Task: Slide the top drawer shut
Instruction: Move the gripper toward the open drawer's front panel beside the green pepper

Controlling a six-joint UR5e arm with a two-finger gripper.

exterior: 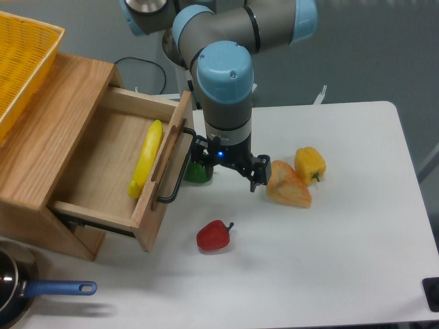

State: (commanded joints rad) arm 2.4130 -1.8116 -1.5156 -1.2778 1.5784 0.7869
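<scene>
The top drawer of light wood is pulled well out of the cabinet, and its front panel carries a long black bar handle. A yellow banana-like item lies inside it. My gripper hangs just right of the drawer front, pointing down, open. Its left finger is close to the upper end of the handle; whether they touch is unclear. The right finger stands over the table.
A green item sits partly hidden under the gripper beside the drawer front. A red pepper, a tan, bread-like piece and a yellow pepper lie on the white table. A yellow basket tops the cabinet. A blue-handled pan is front left.
</scene>
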